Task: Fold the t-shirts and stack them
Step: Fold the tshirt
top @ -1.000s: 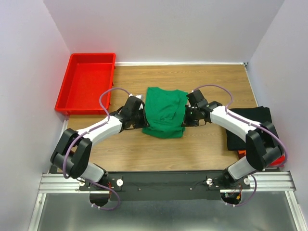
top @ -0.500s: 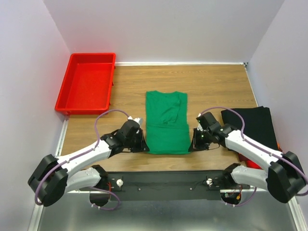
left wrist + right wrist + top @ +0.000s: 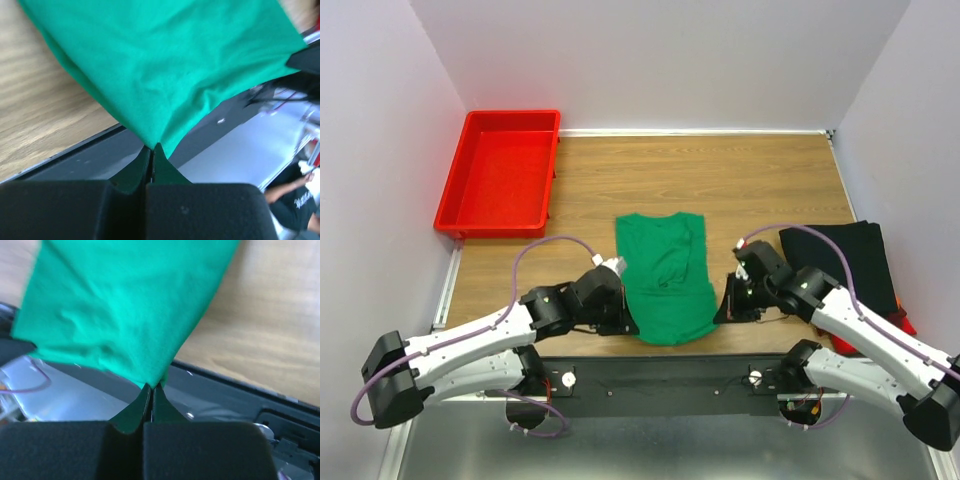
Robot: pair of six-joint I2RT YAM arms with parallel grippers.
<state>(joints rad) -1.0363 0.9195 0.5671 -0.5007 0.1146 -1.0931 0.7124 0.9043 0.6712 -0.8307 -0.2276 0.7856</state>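
The bright green t-shirt (image 3: 665, 277) lies lengthwise in the middle of the table, its near end lifted near the table's front edge. My left gripper (image 3: 632, 327) is shut on its near left corner, and the cloth (image 3: 165, 75) shows pinched at the fingertips in the left wrist view. My right gripper (image 3: 721, 314) is shut on its near right corner, with the cloth (image 3: 130, 310) pinched the same way. A folded black shirt (image 3: 840, 265) lies at the right edge, with a red one (image 3: 903, 322) showing beneath it.
A red plastic tray (image 3: 500, 170) stands at the back left corner. The black front rail (image 3: 670, 375) runs along the table's near edge below the shirt. White walls close in the back and both sides.
Both grippers have pulled the green shirt's near end toward the front edge, then lifted it a little. The shirt has slid nearer and straightened out from being partly folded over.
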